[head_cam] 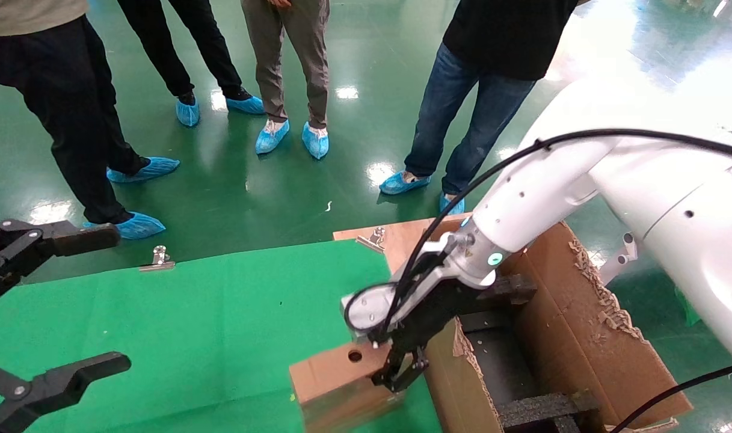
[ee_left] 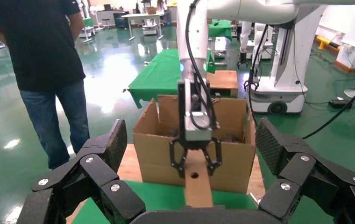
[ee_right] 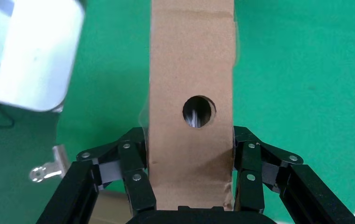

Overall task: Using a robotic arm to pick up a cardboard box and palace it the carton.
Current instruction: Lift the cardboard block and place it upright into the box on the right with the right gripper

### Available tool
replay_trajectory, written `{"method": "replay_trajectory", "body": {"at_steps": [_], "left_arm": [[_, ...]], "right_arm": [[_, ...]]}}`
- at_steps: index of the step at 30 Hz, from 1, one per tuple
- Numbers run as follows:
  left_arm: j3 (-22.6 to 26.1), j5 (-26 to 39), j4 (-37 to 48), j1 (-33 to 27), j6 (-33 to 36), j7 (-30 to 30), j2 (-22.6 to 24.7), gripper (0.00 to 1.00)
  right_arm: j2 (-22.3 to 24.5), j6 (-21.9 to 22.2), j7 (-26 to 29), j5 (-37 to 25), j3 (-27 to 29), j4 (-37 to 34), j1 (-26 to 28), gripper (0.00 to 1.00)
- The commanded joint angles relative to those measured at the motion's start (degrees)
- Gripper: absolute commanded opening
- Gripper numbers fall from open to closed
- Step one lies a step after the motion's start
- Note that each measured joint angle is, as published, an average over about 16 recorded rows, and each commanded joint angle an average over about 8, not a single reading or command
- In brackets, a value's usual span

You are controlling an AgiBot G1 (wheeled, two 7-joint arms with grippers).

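At the table's right edge: the robotic arm (head_cam: 558,180), white and glossy, is reaching down from the robot's right side with a black cable running along it.
Right gripper: the right gripper (head_cam: 397,376) is clamping the cardboard box (head_cam: 335,385) from both sides, its black linked fingers (ee_right: 136,175) pressing flat against the box's two long faces.
Cardboard box: it is sitting over the green cloth (head_cam: 191,337), just beside the carton's near wall, with a round hole (ee_right: 198,111) in the upper face close to the gripper. Whether it is resting on the cloth or raised off it cannot be told.
Carton: the carton (head_cam: 582,337), large and brown with torn flap edges, is standing open to the right of the box, with black foam inserts (head_cam: 540,409) showing inside.
Left gripper: the left gripper (head_cam: 35,313) is waiting at the far left of the table, its fingers spread wide apart and holding nothing.
Background: several people (head_cam: 480,90) in blue shoe covers are standing on the shiny green floor (head_cam: 366,72) beyond the table.
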Motion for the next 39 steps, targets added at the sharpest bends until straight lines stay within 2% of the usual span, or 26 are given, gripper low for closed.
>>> {"method": "replay_trajectory", "body": {"at_steps": [1, 12, 20, 31, 39], "left_arm": [[0.00, 0.00, 0.00, 0.00, 0.00, 0.00, 0.00, 1.00], [0.00, 0.00, 0.00, 0.00, 0.00, 0.00, 0.00, 1.00], [0.01, 0.00, 0.00, 0.00, 0.00, 0.00, 0.00, 1.00], [0.01, -0.01, 0.00, 0.00, 0.00, 0.00, 0.00, 1.00], [0.01, -0.01, 0.00, 0.00, 0.00, 0.01, 0.00, 1.00]], "right_arm": [[0.34, 0.27, 0.44, 0.66, 0.29, -0.40, 0.44, 0.00], [2.39, -0.83, -0.59, 3.39, 1.95, -5.86, 12.50, 0.00], [4.49, -1.48, -1.07, 6.73, -0.09, -8.46, 20.30, 0.00], [8.39, -1.37, -0.95, 10.95, -5.59, -8.73, 23.59, 0.00], [16.24, -1.54, 0.87, 13.01, -9.88, -6.59, 26.42, 0.00]]}}
